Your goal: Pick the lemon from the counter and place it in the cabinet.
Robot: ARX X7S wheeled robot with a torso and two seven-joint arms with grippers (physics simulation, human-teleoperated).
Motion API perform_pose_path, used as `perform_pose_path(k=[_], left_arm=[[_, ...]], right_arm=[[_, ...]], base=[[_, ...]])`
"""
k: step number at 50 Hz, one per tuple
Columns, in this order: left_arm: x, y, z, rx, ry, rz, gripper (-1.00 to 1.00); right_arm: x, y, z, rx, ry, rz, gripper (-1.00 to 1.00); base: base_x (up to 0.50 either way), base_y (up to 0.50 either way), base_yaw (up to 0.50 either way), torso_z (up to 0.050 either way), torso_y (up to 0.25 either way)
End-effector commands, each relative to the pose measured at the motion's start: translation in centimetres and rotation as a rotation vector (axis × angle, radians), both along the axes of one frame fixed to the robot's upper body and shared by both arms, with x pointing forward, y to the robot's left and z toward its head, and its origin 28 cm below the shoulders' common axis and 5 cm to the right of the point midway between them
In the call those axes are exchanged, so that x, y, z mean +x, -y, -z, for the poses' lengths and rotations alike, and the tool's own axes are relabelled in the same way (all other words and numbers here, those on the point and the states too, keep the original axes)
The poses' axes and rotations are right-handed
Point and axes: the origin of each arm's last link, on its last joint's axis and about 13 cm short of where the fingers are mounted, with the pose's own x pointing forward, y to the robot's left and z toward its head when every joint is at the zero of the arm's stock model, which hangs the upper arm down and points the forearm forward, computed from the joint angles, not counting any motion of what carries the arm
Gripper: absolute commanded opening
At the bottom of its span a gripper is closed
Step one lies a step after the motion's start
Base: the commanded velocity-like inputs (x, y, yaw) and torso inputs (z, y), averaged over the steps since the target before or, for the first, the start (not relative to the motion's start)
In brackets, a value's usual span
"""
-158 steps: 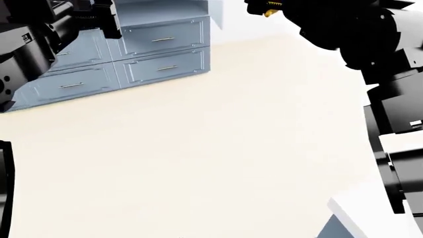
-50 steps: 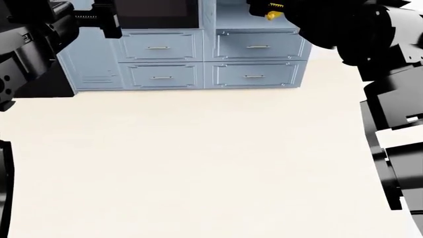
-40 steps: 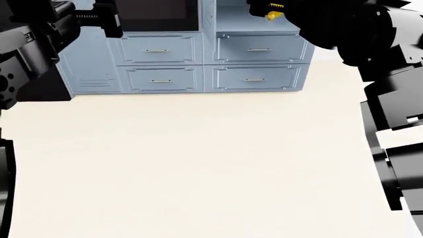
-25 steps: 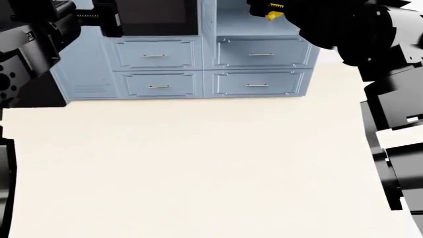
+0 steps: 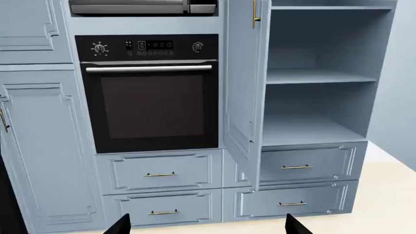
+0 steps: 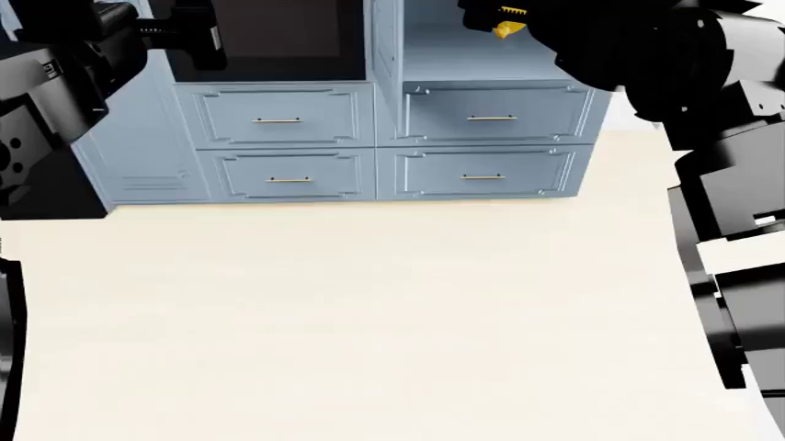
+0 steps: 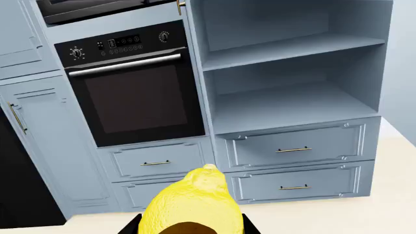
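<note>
1. In the right wrist view, the lemon (image 7: 192, 204) sits between the jaws of the right gripper (image 7: 188, 225), which is closed on it; its long axis runs away from the camera and its pointed tip faces the cabinet (image 7: 293, 73).
2. The lemon is held up in the air in front of the cabinet, off the cream surface.
3. The cabinet's open part has two flat shelves, with two drawers (image 7: 295, 146) with brass handles below them.
4. Left of the open part stands a black oven (image 7: 133, 87) with a dark glass door, and left of that a tall blue door (image 7: 39, 141).
5. Between the lemon and the shelves I see only air.
6. In the left wrist view, the cabinet door (image 5: 242, 83) stands open between the oven (image 5: 149, 92) and the shelves (image 5: 318, 78). Only two dark tips of the left gripper (image 5: 204, 225) show, well apart with nothing between them, so it is released.
7. The head view shows the cream surface (image 6: 368, 322) stretching to the drawers (image 6: 491, 115), and the lemon (image 6: 506, 28) as a small yellow spot at the right gripper (image 6: 497, 18). The shelves are mostly cut off there.
</note>
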Motion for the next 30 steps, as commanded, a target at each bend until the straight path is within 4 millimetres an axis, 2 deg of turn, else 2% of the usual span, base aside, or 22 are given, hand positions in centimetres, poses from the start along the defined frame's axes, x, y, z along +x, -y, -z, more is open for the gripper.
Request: perform_pose_path(k=[1, 14, 21, 30], left_arm=[[-0.4, 0.0, 0.0, 0.001, 0.000, 0.001, 1.00], [-0.1, 0.0, 0.0, 0.002, -0.001, 0.002, 1.00], [0.7, 0.0, 0.0, 0.002, -0.002, 0.002, 1.00], [-0.1, 0.0, 0.0, 0.001, -0.001, -0.001, 1.00]], right_arm=[[-0.1, 0.0, 0.0, -0.013, 0.007, -0.003, -1.00], [-0.1, 0.0, 0.0, -0.013, 0.007, -0.003, -1.00], [-0.1, 0.1, 0.0, -0.013, 0.007, -0.003, -1.00], [0.0, 0.0, 0.0, -0.011, 0.000, 0.000, -1.00]], base=[[0.50, -0.01, 0.00, 0.000, 0.010], [0.50, -0.01, 0.00, 0.000, 0.001], [0.50, -0.01, 0.00, 0.000, 0.001], [0.50, -0.02, 0.00, 0.000, 0.001]])
